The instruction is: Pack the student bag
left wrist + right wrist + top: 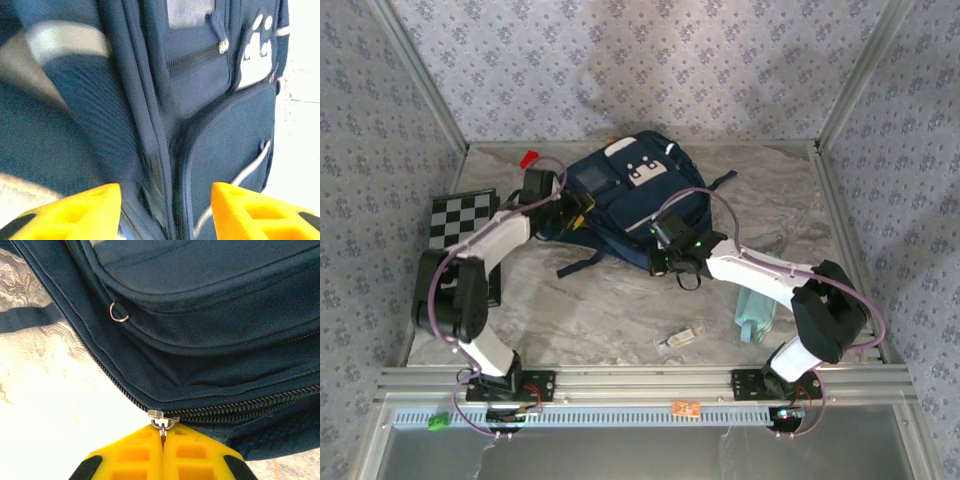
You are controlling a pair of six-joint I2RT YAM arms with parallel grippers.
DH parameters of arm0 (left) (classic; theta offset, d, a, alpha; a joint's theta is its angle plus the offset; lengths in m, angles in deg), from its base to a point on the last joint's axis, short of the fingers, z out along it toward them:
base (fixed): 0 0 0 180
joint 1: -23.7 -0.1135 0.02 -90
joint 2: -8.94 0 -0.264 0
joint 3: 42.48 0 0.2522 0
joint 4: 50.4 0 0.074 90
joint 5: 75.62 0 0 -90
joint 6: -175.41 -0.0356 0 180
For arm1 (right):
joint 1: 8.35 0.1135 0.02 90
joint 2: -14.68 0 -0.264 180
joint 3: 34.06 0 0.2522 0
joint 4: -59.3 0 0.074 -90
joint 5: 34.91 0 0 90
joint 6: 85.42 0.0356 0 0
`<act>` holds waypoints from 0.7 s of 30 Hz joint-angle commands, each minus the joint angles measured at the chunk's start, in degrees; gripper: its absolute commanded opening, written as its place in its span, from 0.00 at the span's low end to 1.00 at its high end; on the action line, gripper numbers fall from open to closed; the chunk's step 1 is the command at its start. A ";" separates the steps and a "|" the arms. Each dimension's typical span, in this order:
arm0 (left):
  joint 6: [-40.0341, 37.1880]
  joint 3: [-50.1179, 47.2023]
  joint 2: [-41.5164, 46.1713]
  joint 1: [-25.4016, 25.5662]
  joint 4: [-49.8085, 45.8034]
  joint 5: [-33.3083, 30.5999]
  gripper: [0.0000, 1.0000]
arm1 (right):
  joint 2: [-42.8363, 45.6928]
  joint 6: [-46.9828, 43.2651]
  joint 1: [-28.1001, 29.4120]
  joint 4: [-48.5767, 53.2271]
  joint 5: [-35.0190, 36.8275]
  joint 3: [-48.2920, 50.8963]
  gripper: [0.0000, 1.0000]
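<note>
The right fingers (pixel 163 447) are shut tight. They pinch the little silver zipper pull (pixel 162 424) at the near edge of the student bag (pixel 630 190). On one side of the pull, the zipper (pixel 250 407) shows two rows of teeth. The left fingers (pixel 578 212) are open with a wide gap. In the left wrist view a ridge of the bag's blue cloth runs into that gap, but I cannot tell if the fingers touch it. The bag lies flat at the middle back of the counter (pixel 610 305), with its pockets facing up. Its white patches are on the end by the back wall. A dark strap (pixel 582 264) trails off the bag onto the counter on the near side. A small metal ring (pixel 119 311) hangs on the bag's side. A checkerboard (pixel 460 215) lies at the left edge, apart from the bag. A small red thing (pixel 529 158) sits in the back left corner. A pale green thing (pixel 757 312) lies under the right arm, and a small clear thing (pixel 680 338) lies alone near the front. There is bare counter in front of the bag and to its right. Walls close in the left, back and right sides.
</note>
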 commanded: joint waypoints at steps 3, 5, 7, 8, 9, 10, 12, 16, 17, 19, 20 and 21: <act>16.32 -8.69 10.87 9.47 3.03 -5.87 0.60 | -1.01 1.84 0.67 -0.40 -1.30 -1.54 0.00; 20.59 -11.26 11.51 12.61 7.63 -6.78 0.62 | -1.06 1.94 1.02 -0.35 -0.80 -1.54 0.00; 24.80 -12.49 11.06 15.19 10.08 -7.69 0.62 | -0.84 2.03 1.27 -0.36 0.05 -1.20 0.00; 26.38 -12.81 10.56 16.52 11.49 -8.10 0.62 | -0.71 2.10 1.27 -0.57 0.26 -0.97 0.00; 27.71 -12.74 10.02 17.62 11.93 -8.49 0.62 | -0.66 2.08 1.31 -0.67 0.34 -0.82 0.00; 29.00 -12.54 9.29 18.73 12.95 -9.07 0.62 | -0.62 2.11 1.32 -0.68 0.48 -0.75 0.00; 29.49 -11.13 7.23 20.25 13.78 -9.52 0.62 | -0.74 2.11 1.33 -0.64 0.66 -0.76 0.00; 33.68 -9.43 3.21 22.45 12.63 -9.35 0.55 | -0.73 2.22 1.54 -0.93 0.98 -0.68 0.00; 35.11 -9.79 2.30 23.25 14.43 -9.75 0.54 | -0.72 2.21 1.65 -0.93 1.27 -0.66 0.00; 36.83 -9.24 0.43 24.30 17.11 -9.59 0.54 | -0.79 2.24 1.60 -0.78 1.58 -0.57 0.00; 36.87 -8.22 -0.54 24.66 17.00 -9.43 0.54 | -0.87 2.28 1.72 -0.62 1.65 -0.66 0.00; 36.66 -7.22 -1.36 24.90 15.87 -9.56 0.53 | -0.92 2.24 1.74 -0.66 1.53 -0.66 0.00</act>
